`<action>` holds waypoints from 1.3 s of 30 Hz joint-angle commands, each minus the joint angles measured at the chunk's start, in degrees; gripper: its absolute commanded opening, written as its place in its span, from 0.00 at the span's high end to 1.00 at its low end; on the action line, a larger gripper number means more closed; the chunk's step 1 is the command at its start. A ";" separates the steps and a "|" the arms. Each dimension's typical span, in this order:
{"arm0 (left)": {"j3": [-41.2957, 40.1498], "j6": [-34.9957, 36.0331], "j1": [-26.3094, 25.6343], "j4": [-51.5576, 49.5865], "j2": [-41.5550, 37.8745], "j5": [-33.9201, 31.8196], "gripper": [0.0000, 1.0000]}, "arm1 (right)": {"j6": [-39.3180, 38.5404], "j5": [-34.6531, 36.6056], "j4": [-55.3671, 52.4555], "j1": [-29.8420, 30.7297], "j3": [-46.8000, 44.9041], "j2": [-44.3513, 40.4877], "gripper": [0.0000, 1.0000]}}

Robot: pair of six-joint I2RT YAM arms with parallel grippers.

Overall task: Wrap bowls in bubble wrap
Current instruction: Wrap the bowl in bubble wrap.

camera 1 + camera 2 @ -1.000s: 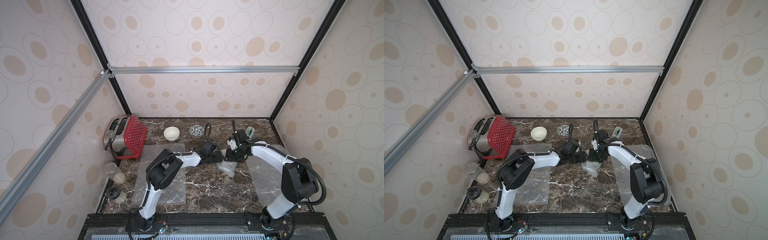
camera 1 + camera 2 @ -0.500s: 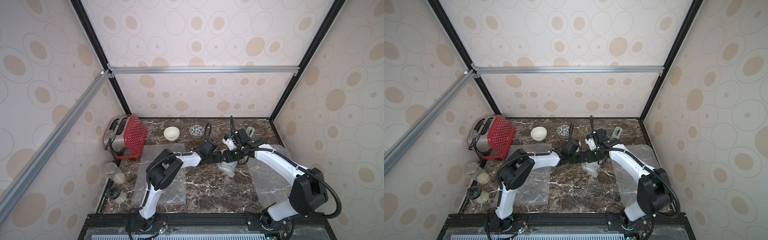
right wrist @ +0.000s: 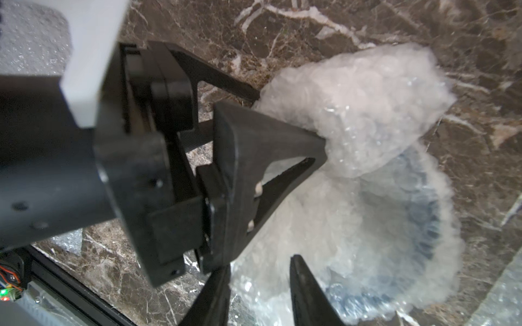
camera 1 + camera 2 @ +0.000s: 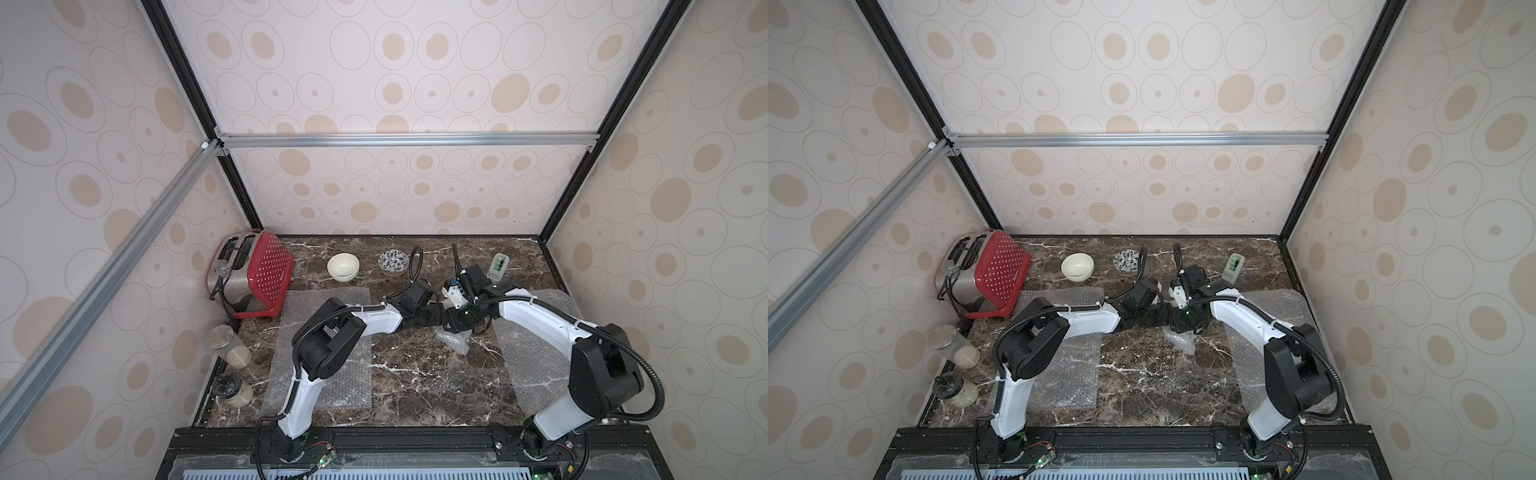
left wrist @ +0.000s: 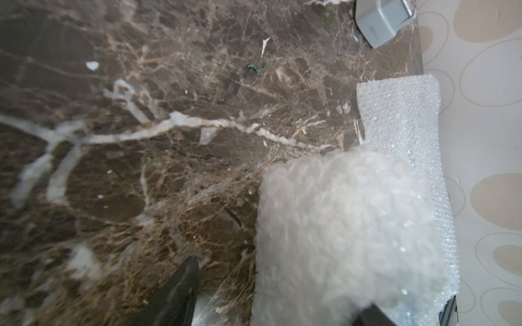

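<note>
The bubble wrap [image 3: 353,118] lies crumpled into a cloudy bundle [image 4: 454,341] mid-table, and a blue-patterned bowl [image 3: 418,214] shows through the film. My left gripper [image 5: 282,282] is open: one finger [image 5: 183,288] stands off the bundle and the other touches it. My right gripper [image 3: 260,264] is open above the bundle's near side, film showing in the gap. Both grippers meet over it, left [image 4: 436,318] and right [image 4: 457,325]. A cream bowl [image 4: 343,266] and a leaf-patterned bowl [image 4: 392,262] stand bare at the back.
Flat bubble wrap sheets [image 4: 536,365] lie under the left arm [image 4: 332,374] and by the right arm. A toaster [image 4: 230,278] with a red perforated basket [image 4: 268,278] stands back left. Two glass jars [image 4: 230,349] stand at the left edge, and a small white-green device [image 4: 498,266] back right.
The right arm swung outward and came back, its wrist shifting slightly over the bundle; its jaws widened, then narrowed. The left arm has stayed in place.
</note>
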 commanded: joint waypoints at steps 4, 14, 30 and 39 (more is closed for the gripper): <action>-0.61 -0.23 -0.71 -4.12 1.15 -0.22 0.32 | 0.82 5.79 0.10 0.33 0.81 1.61 0.89; -0.58 -0.20 -0.80 -3.68 1.50 0.38 0.33 | 4.86 7.68 5.43 -3.46 1.17 4.76 0.99; -2.38 0.94 -0.98 -3.99 -3.89 1.16 0.33 | 6.08 9.77 8.08 -3.37 -1.67 12.19 0.99; -9.24 2.79 -2.80 0.14 -12.40 -1.72 0.31 | 6.73 9.13 7.75 -3.44 -1.19 11.20 0.99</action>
